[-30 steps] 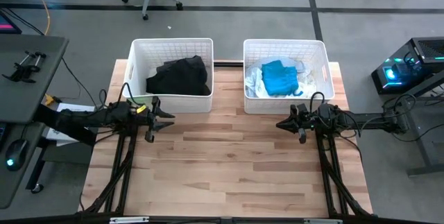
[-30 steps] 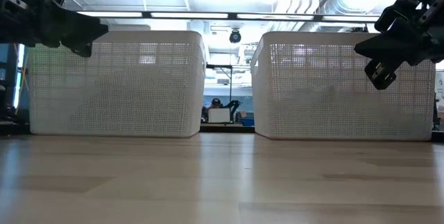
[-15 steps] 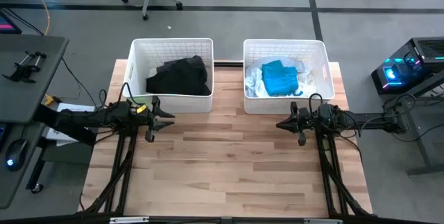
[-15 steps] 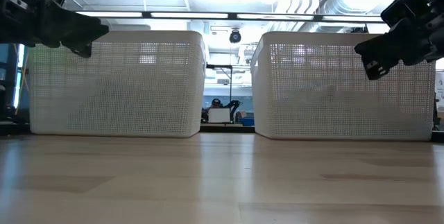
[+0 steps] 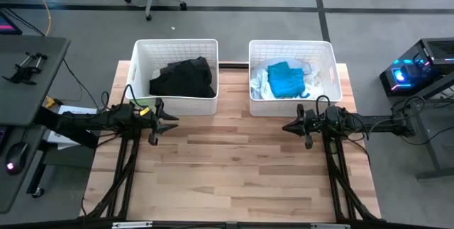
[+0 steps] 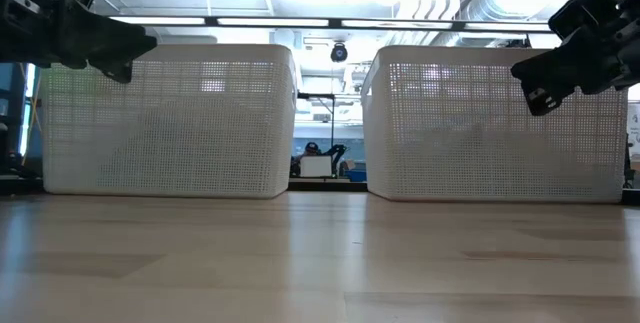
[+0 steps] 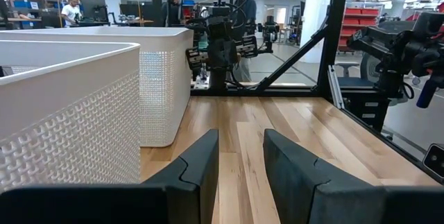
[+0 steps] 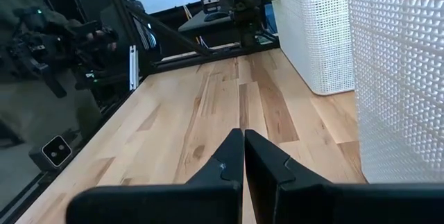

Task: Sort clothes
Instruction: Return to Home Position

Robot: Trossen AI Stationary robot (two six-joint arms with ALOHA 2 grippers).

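Observation:
Black and dark garments (image 5: pixel 183 77) lie piled in the left white lattice basket (image 5: pixel 176 42). A bright blue garment (image 5: pixel 286 79) lies on top of white and pale ones (image 5: pixel 260 85) in the right basket (image 5: pixel 291 42). My left gripper (image 5: pixel 175 120) hovers over the table in front of the left basket, pointing toward the table's right edge. It is open and empty, as the left wrist view (image 7: pixel 241 148) shows. My right gripper (image 5: pixel 285 125) hovers in front of the right basket, pointing toward the table's left edge. It is shut and empty in its wrist view (image 8: pixel 243 141).
The wooden tabletop (image 5: pixel 234 165) lies bare between and in front of the two arms. The two baskets stand side by side along the far edge with a gap (image 6: pixel 330 163) between them. A desk with a mouse (image 5: pixel 18 151) stands off the table's left side.
My right gripper has stayed shut in front of the right basket. The left arm and the clothes have kept still.

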